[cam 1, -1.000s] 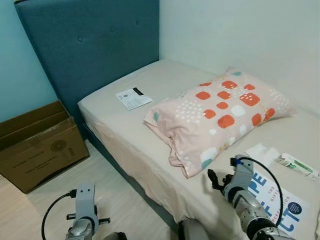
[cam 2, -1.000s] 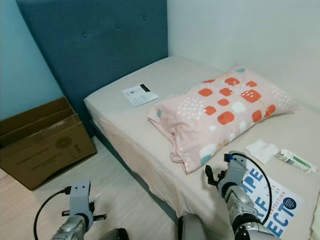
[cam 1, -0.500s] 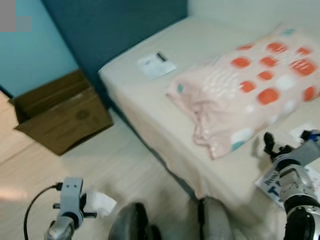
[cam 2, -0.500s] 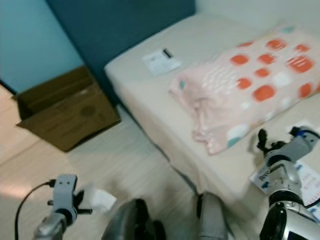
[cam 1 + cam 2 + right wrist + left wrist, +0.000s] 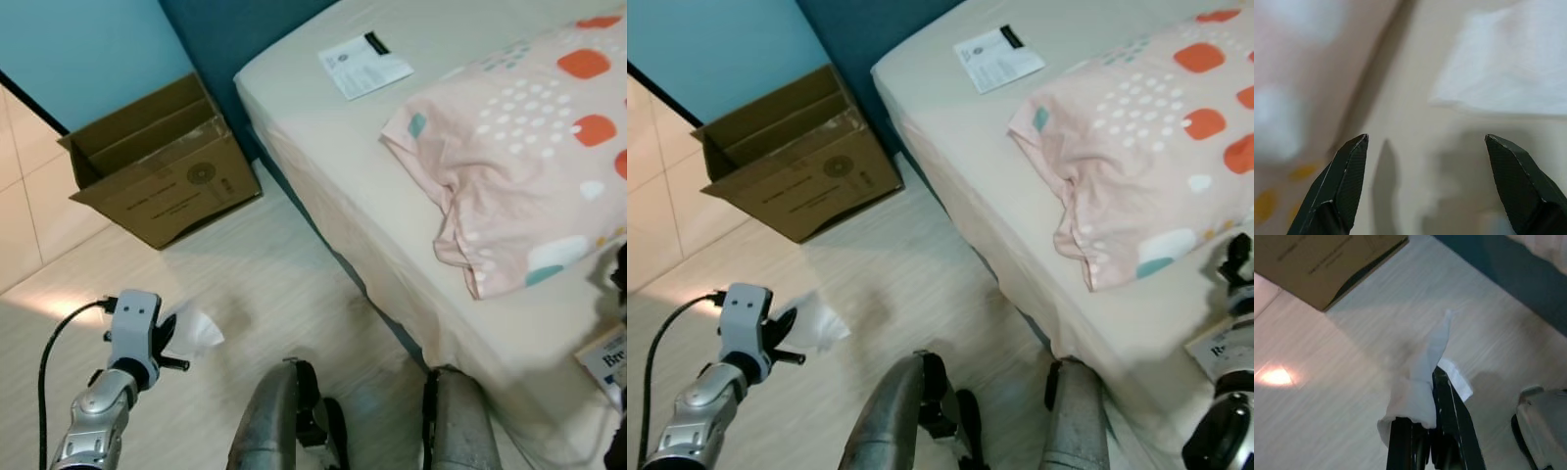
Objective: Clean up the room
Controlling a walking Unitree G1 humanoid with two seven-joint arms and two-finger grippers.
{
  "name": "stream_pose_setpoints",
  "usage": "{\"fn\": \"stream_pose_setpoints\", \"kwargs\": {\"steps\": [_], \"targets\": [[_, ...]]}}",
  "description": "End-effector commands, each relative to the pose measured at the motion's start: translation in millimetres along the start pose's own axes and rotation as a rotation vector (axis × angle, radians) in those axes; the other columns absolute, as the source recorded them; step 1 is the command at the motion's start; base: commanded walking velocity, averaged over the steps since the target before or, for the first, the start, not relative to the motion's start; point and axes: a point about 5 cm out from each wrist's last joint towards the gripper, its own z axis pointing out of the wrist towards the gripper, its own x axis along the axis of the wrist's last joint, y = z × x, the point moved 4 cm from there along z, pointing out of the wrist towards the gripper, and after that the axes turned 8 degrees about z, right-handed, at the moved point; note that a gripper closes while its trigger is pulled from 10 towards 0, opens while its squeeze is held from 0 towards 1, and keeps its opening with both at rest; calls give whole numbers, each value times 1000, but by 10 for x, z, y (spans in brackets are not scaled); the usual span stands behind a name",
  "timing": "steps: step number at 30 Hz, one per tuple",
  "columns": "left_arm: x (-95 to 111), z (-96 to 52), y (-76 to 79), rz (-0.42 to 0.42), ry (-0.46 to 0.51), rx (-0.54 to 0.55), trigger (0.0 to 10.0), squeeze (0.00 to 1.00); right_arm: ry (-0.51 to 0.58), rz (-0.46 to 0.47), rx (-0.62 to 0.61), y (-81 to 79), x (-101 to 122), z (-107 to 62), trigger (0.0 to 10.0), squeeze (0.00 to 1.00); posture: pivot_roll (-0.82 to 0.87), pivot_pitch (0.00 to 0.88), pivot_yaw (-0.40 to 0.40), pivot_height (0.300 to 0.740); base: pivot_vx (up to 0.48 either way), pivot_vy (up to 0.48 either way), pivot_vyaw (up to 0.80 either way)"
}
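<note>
My left gripper [image 5: 168, 333] hangs low over the wooden floor, shut on a crumpled white tissue [image 5: 195, 330]; the tissue [image 5: 1422, 377] drapes over the black fingers [image 5: 1448, 406] in the left wrist view. An open cardboard box [image 5: 157, 164] stands on the floor against the blue wall, ahead of that gripper. My right gripper [image 5: 1427, 183] is open above the beige bed sheet beside a white tissue [image 5: 1513, 73] and the pillow's edge. Its arm [image 5: 1236, 284] shows at the right border of the eye views.
The bed [image 5: 323, 147] fills the right side, bearing a pink patterned pillow [image 5: 519, 137] and a white leaflet [image 5: 364, 67]. A printed paper [image 5: 605, 354] lies at the bed's near right. My own legs [image 5: 284, 421] stand on the floor below.
The camera has swung left and down, so the box and floor now sit more central. The left gripper still holds the tissue; the right arm has slid toward the right border.
</note>
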Motion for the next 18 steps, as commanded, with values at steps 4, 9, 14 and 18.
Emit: {"fn": "stream_pose_setpoints", "kwargs": {"steps": [4,9,14,18], "targets": [[-202,-203,-36,27,-89,-28,10000,0,92,127,-123,408,204,-114,10000,0,203,543,319,625,0,0,0],[-166,-281,-66,59,-97,-46,10000,0,210,312,-204,758,450,-247,10000,0,229,555,336,625,0,0,0],[-86,-323,-104,96,-98,-65,10000,0,266,433,-227,913,560,-314,10000,0,249,560,354,625,0,0,0],[-12,-369,-125,124,-97,-76,10000,0,286,515,-167,854,596,-286,10000,0,264,569,368,625,0,0,0]]}}
